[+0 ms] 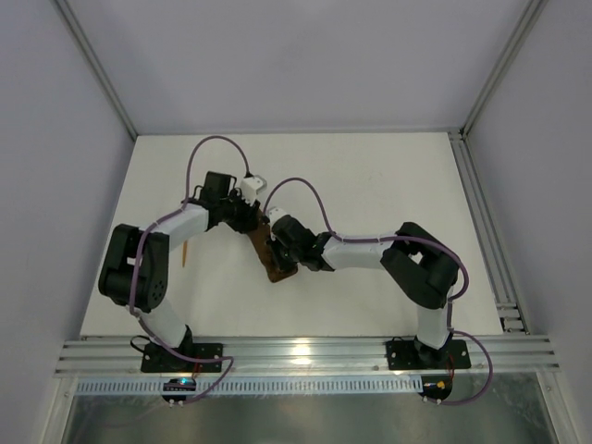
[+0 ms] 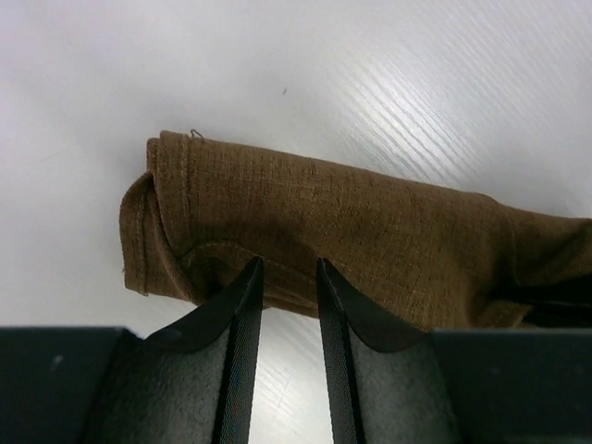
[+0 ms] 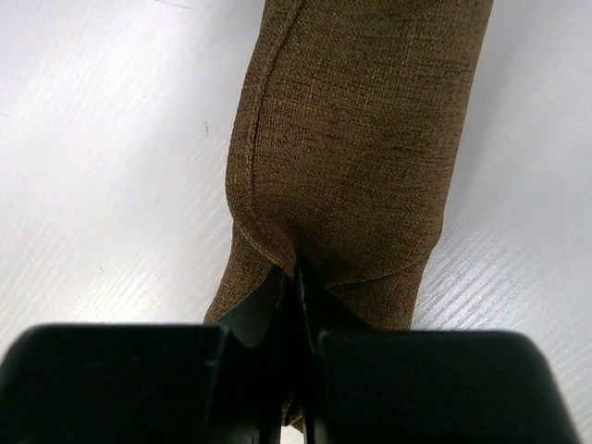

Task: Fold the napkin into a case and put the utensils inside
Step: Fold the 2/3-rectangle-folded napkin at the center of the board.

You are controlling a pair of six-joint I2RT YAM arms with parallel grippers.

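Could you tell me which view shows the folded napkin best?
The left wrist view: the napkin lies sideways, layered end and most of its length clear. The right wrist view shows one stretch past the right gripper; the top view, only a sliver.

The case (image 1: 277, 270) lies near the middle of the table (image 1: 370, 176), slanting from far-left to near-right between the two arms. The left gripper (image 2: 287, 268) stands at the long edge by the case's far end, fingertips a little apart, and the right gripper (image 3: 289, 273) is pinched on a fold nearer the other end. One utensil (image 1: 185, 252) lies on the table well to the left of the case, just beside the left arm.
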